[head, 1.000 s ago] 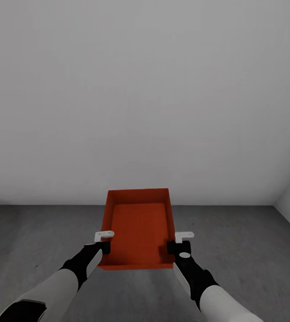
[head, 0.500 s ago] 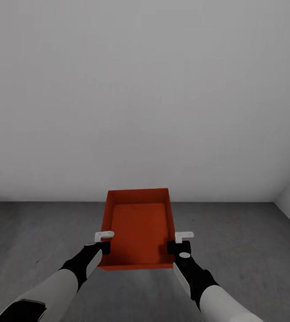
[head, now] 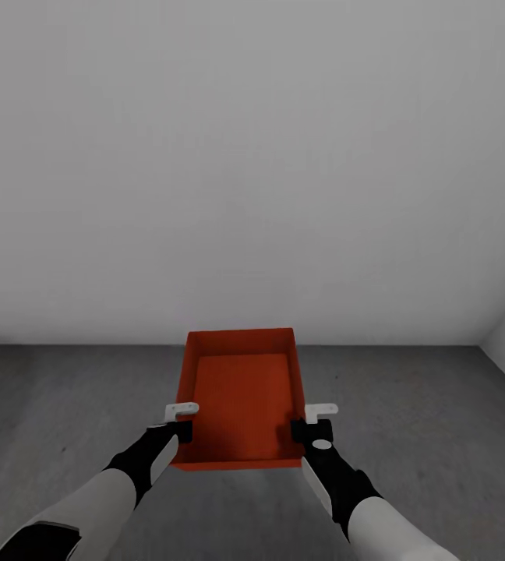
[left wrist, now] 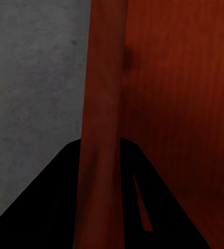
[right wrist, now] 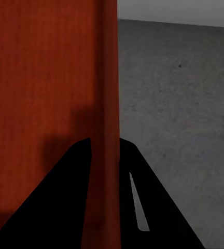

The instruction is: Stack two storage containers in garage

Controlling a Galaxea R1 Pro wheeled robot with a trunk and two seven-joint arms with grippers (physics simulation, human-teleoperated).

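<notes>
Red-orange open-top plastic bin hangs low-centre, carried above the dark grey concrete garage floor — left gripper and right gripper each clamp a side wall. Setting down and stacking a second bin remain.

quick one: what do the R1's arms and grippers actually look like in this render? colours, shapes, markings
Both arms match: white forearm shells taper into black wrist sections. The left gripper and right gripper each have a black blocky base and small white bracket-like finger pieces. The right wrist has a small white round mark on top. In the wrist views the fingers appear as black wedges. No cables visible.
</notes>
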